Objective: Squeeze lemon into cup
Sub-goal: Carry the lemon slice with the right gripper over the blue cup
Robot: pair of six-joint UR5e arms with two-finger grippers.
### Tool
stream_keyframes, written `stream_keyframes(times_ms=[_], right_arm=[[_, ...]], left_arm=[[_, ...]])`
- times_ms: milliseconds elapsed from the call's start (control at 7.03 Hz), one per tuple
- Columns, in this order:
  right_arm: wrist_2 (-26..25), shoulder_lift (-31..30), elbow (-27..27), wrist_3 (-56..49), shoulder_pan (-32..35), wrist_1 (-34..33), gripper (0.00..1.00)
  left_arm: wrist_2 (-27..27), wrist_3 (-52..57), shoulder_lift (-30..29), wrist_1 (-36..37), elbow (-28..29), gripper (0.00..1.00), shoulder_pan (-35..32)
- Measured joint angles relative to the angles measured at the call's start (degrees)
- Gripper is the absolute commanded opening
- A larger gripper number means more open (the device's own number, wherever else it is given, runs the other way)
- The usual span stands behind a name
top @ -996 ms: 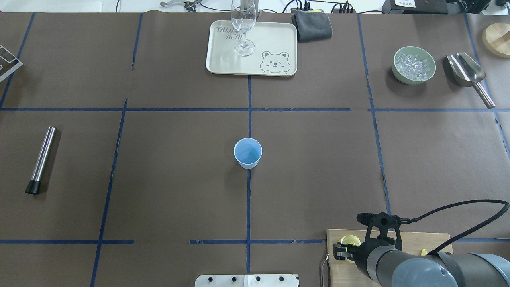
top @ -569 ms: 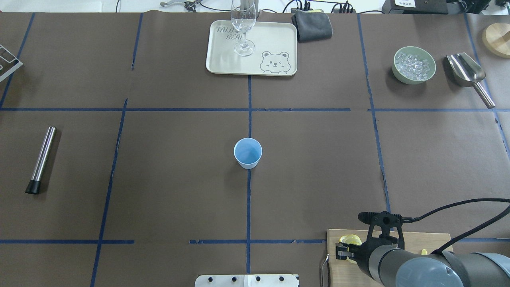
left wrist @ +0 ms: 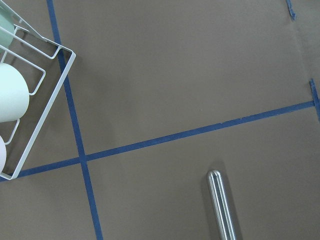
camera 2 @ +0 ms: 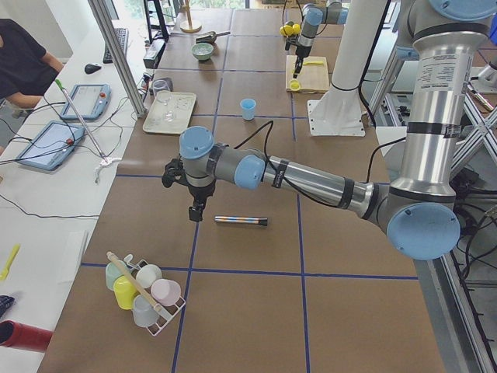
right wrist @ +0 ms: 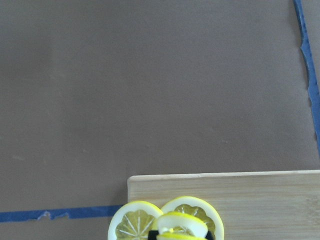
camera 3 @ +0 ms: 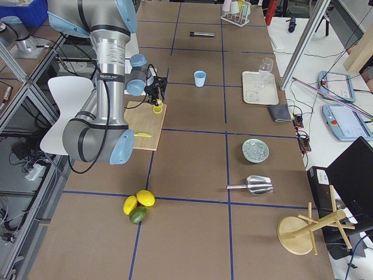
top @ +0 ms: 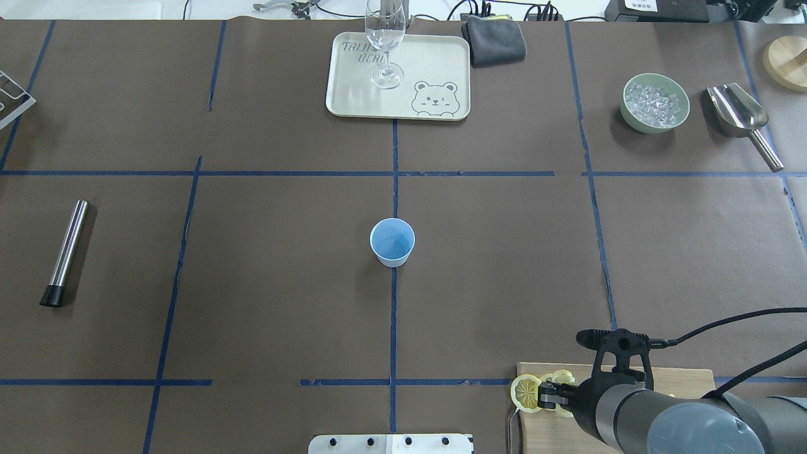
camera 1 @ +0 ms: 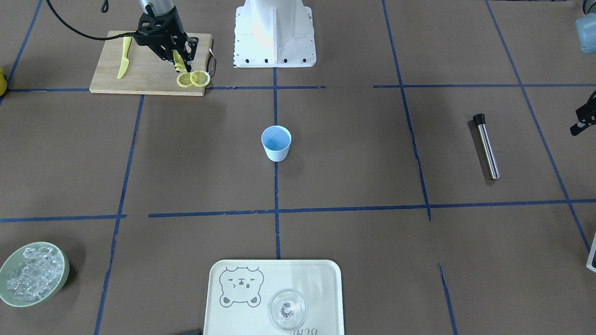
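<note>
My right gripper [camera 1: 182,64] hangs over the corner of the wooden cutting board [camera 1: 139,74], shut on a lemon slice [camera 1: 178,59] held on edge. The right wrist view shows this slice [right wrist: 178,223] pinched just above two more slices [right wrist: 134,223] lying flat at the board's corner. The light-blue cup [camera 1: 276,143] stands upright at the table's middle, far from the gripper; it also shows in the overhead view [top: 392,242]. My left gripper [camera 2: 195,211] hovers over the table's left end near a steel rod; I cannot tell whether it is open or shut.
A yellow knife [camera 1: 124,56] lies on the board. A steel rod [top: 66,252] lies at the left. A tray [top: 435,63] with a wine glass [top: 384,44], an ice bowl [top: 654,103] and a scoop [top: 741,116] sit at the back. A cup rack [left wrist: 30,100] is near the left wrist.
My right gripper has risen and shifted slightly right with the lemon slice. A flat slice at the board's corner, not there before, now shows. The cup has not moved.
</note>
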Motion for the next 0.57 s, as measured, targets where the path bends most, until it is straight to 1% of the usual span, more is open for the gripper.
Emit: stream_keyframes(times_ms=[285,569], right_arm=[[2.0,0.2,0.9,0.0,2.7,-0.1,0.45],[6.5,2.1,0.8,-0.3,7.0,-0.1,0.47]], left_arm=[[0.0,0.0,-0.2,0.0,-0.1,1.0,0.0],[0.0,-0.2,-0.3,0.0,-0.3,1.0,0.0]])
